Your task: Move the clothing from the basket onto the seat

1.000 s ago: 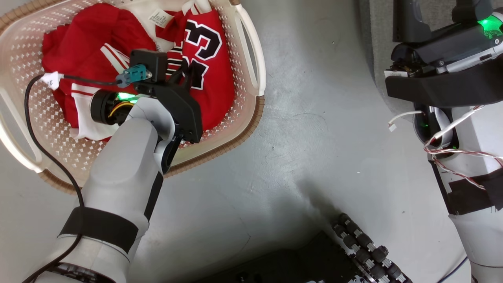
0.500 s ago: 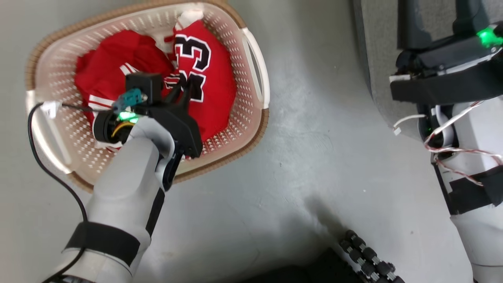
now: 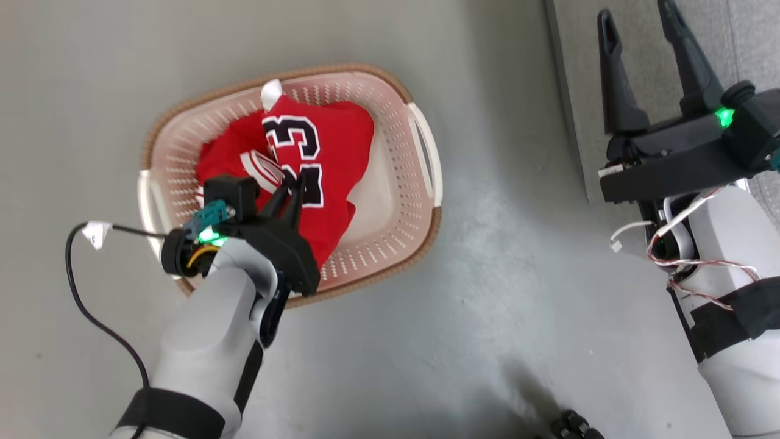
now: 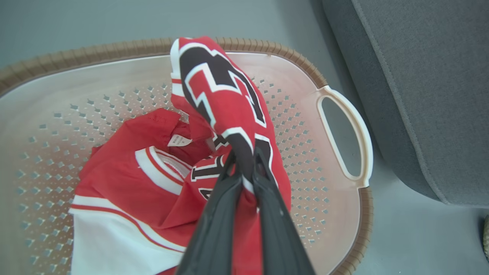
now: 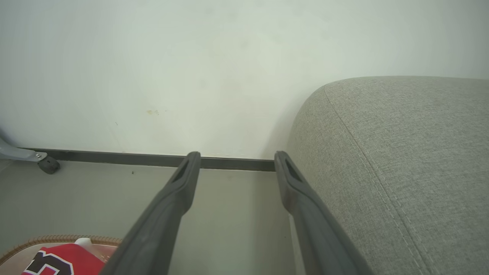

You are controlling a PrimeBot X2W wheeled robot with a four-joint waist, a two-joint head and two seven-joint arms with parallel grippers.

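Left gripper (image 4: 246, 162) pinches the number-23 jersey (image 4: 225, 103) in narrow jaws over the basket (image 4: 298, 57) at ten o'clock. The right gripper (image 3: 634, 15), jaws wide, hangs by the sofa (image 3: 576, 73) at two o'clock.

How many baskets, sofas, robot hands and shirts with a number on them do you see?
Cream-white perforated plastic basket: 1
Light-grey fabric sofa: 1
Red jersey numbered 23: 1
Dark two-fingered grippers, left gripper and right gripper: 2
Total: 5
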